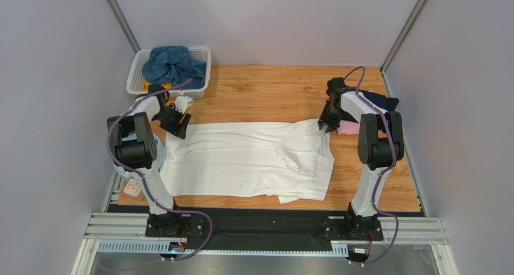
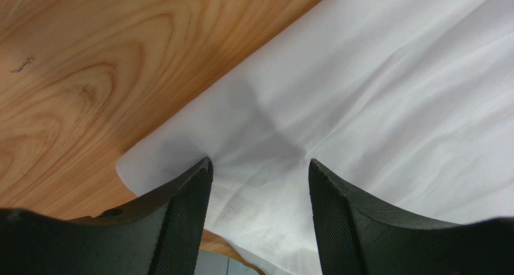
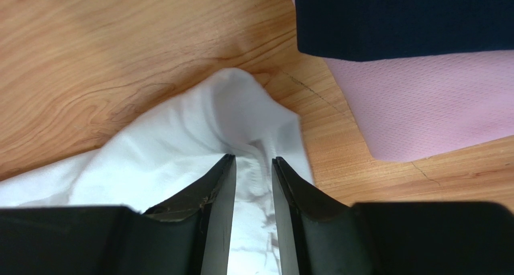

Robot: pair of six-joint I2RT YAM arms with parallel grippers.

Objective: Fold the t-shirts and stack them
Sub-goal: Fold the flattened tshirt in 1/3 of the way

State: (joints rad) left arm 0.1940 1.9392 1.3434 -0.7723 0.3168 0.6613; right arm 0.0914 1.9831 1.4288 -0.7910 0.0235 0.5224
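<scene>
My left gripper [image 2: 259, 163] is filling the bottom of the left wrist view. Its two fingers are standing well apart, straddling a corner of the white t-shirt [image 2: 374, 106] without closing on it. At the bottom of the right wrist view, my right gripper [image 3: 253, 159] is sitting with its fingers opening slightly apart, and a bunched fold of the same shirt is rising between them. I am judging this to be a release of the cloth.

In the top view, the white t-shirt is lying spread across the centre of the table [image 1: 271, 88], its right end doubled over and wrinkled. I am working at its two upper corners.

Progress: a navy t-shirt [image 3: 410, 22] is lying over a pink t-shirt [image 3: 434, 106] at the upper right of the right wrist view, near the white cloth. Both are looking flat and folded, so I am counting them as done. The teal-blue t-shirt [image 1: 172, 64] is lying crumpled in the basket [image 1: 136, 76] at upper left, with a patch of yellow cloth [image 1: 146, 84] beside it. I am judging the white shirt to be mid-fold, with the basket's contents not yet started.
</scene>
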